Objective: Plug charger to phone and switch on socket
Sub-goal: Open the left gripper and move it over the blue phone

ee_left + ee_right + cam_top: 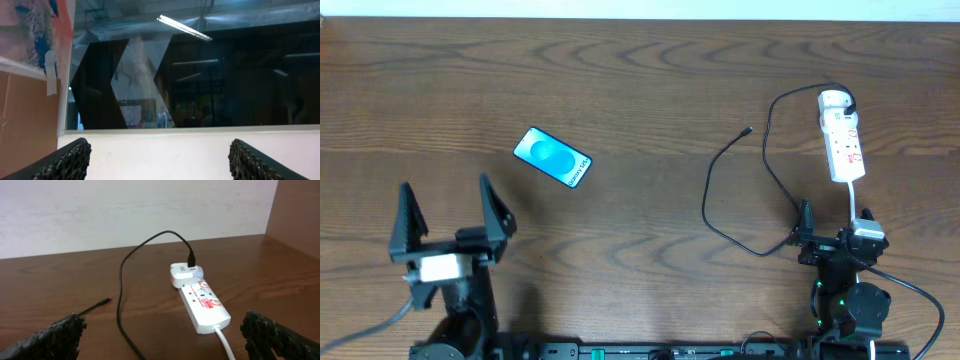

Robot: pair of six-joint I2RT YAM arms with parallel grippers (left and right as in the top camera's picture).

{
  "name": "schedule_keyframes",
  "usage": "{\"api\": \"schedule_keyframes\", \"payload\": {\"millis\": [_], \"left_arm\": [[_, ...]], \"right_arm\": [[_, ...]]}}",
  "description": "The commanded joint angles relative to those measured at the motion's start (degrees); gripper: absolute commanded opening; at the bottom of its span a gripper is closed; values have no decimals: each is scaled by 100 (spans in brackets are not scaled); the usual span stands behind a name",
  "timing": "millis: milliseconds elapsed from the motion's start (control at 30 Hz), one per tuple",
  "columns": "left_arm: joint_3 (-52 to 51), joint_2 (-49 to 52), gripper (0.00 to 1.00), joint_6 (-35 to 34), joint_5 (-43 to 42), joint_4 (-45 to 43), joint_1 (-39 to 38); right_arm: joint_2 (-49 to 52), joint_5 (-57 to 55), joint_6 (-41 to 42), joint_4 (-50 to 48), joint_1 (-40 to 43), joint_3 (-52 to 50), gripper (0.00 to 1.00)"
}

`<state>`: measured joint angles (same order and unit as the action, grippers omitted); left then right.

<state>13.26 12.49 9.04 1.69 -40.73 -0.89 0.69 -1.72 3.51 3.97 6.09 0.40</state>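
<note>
Left gripper point(446, 187), nearest the left edge: jaws spread wide, empty. Right gripper point(835, 215): likewise wide, holding nothing, just short of the socket point(842, 140). The charger point(720, 190) loops leftward from the socket's far end, its plug tip lying free on the table point(640, 80). The phone point(552, 157) lies screen-up, tilted, well apart from that tip.
</note>
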Motion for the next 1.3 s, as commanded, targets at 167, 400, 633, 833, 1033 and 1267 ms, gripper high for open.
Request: {"api": "schedule_keyframes", "payload": {"millis": [167, 400, 633, 833, 1033, 1267], "left_arm": [[1849, 1836, 88, -323, 52, 452, -17], [4328, 3294, 88, -1499, 50, 3939, -17], [6242, 4739, 88, -1775, -17, 6996, -20], [6417, 5523, 88, -1775, -1685, 8295, -17], [6417, 6054, 88, -1912, -2153, 9097, -17], [6448, 6461, 88, -4057, -1276, 8828, -17]], "right_arm": [[-35, 15, 72, 15, 35, -11, 99], [-35, 17, 72, 15, 35, -11, 99], [-35, 17, 72, 15, 35, -11, 99], [-35, 17, 74, 15, 35, -11, 99], [-35, 17, 72, 15, 35, -11, 99], [-35, 15, 74, 15, 35, -11, 99]]}}
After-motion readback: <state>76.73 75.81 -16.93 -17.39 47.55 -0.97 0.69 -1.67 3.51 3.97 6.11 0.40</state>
